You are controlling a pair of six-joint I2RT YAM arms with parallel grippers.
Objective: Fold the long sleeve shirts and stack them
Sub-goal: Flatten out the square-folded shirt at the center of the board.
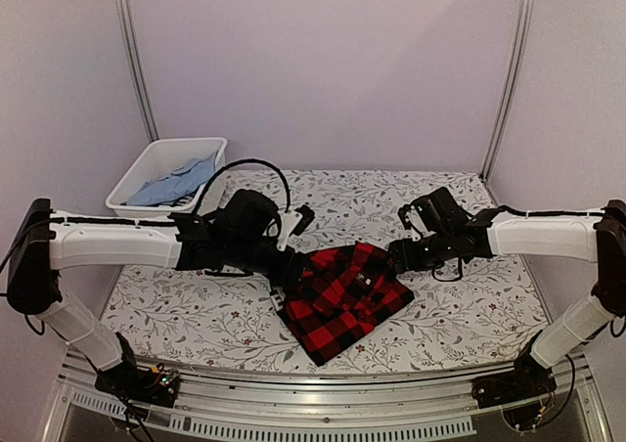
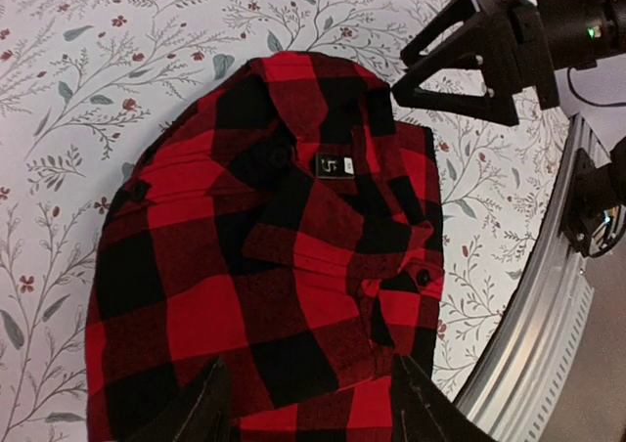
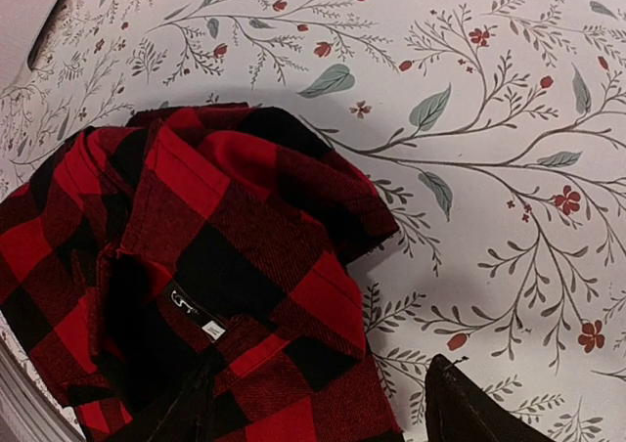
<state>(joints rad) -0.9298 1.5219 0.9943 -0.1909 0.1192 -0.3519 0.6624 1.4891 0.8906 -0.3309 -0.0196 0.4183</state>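
One red-and-black checked shirt (image 1: 347,300) lies folded mid-tabletop (image 1: 469,305). Its long axis slants from a near-left end to the collar end at the far right, so it runs roughly from one arm's jaws to the other's. The left jaws stand parted over the near-left end, with cloth showing between them, unpinched. The right jaws, also parted, straddle the collar end, one finger (image 3: 186,408) above cloth and the other above bare tabletop. The right jaws are lower than the left and nearer the collar tag (image 3: 196,315). The sleeves are tucked out of sight and the tag's lettering is too small to read. The blue cloth (image 1: 176,183) in the white bin (image 1: 132,176) cannot be identified.
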